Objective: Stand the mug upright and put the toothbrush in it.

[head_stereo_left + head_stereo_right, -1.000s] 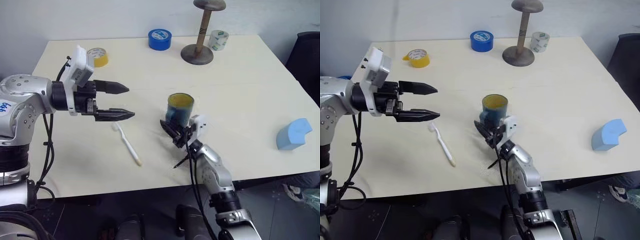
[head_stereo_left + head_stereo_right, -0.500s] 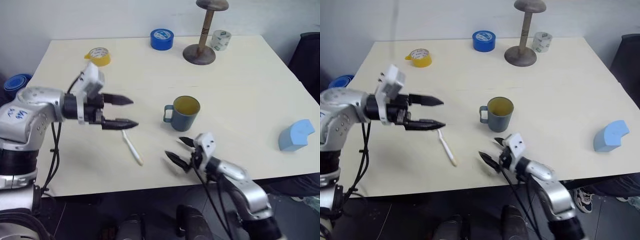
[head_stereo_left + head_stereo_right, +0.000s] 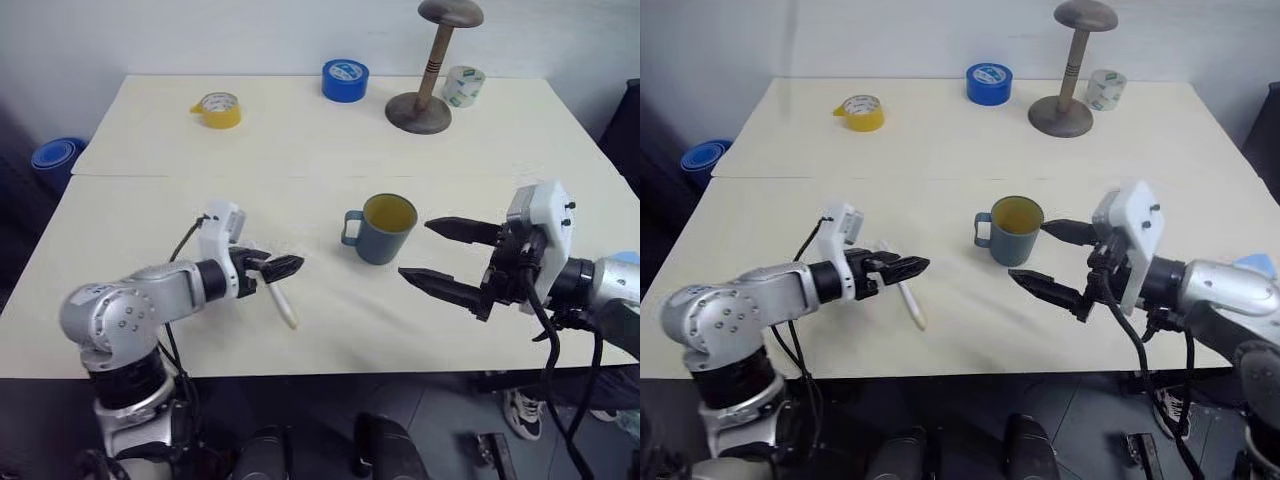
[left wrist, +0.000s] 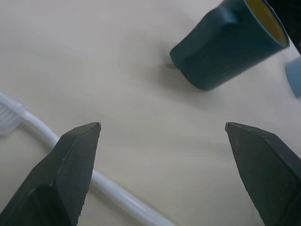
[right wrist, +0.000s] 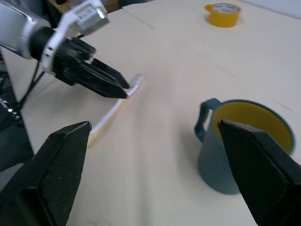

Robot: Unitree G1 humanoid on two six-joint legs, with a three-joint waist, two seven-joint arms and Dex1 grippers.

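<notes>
Overhead, the mug stands upright mid-tabletop, handle at 9 o'clock. At its 8 o'clock lies the toothbrush, under the wide-open left end effector. The right end effector, also wide, hovers at the mug's 4 o'clock. Left wrist view: toothbrush beside one finger, mug ahead. Right wrist view: mug near one finger, toothbrush beyond.

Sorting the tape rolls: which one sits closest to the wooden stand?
The clear tape roll, just right of the wooden stand. The blue roll is further left, the yellow roll furthest.
</notes>
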